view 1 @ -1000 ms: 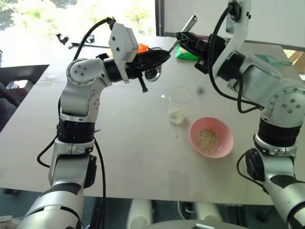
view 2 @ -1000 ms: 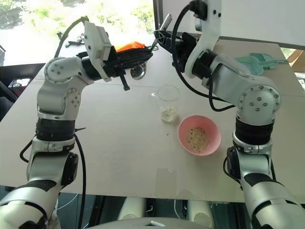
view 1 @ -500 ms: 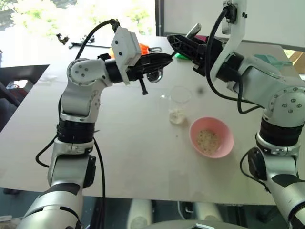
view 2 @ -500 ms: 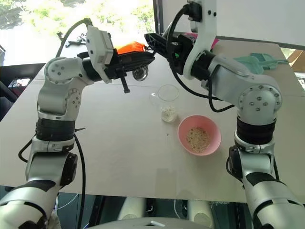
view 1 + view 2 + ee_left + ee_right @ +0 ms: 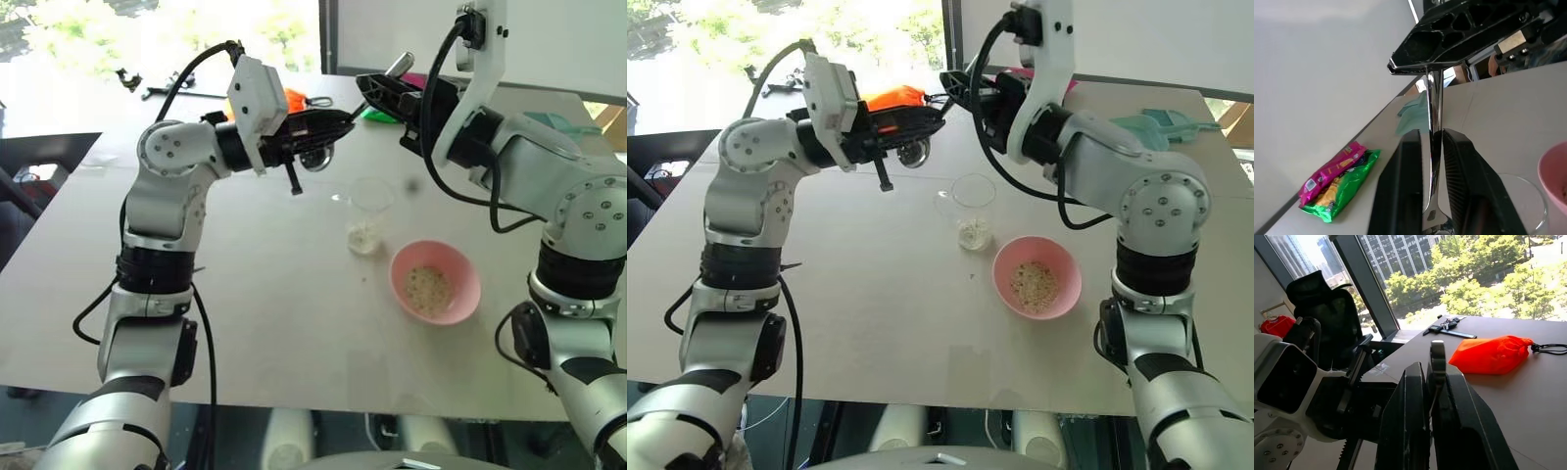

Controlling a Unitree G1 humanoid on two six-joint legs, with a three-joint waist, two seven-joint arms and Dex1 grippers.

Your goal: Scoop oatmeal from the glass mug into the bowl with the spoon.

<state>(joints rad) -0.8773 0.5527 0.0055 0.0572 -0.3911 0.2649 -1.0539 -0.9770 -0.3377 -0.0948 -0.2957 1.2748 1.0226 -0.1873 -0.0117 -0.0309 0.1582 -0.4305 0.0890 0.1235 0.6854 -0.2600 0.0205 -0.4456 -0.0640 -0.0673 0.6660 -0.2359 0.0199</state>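
spoon (image 5: 1433, 147), stiff, slick and light, hangs above the table's far middle, handle pinched in the right gripper (image 5: 1431, 377) while the left gripper (image 5: 1432, 147) brackets it loosely (best held mid-handle); glass mug (image 5: 368, 215) waits beneath.

Both grippers (image 5: 338, 122) (image 5: 377, 90) meet at the spoon (image 5: 315, 155) — above the glass mug (image 5: 368, 215).

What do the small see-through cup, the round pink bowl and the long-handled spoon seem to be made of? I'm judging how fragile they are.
The small see-through cup: clear glass by its look, the table showing through it. The round pink bowl: likely plastic, opaque with a soft sheen. The long-handled spoon: polished metal, silvery and mirror-like.
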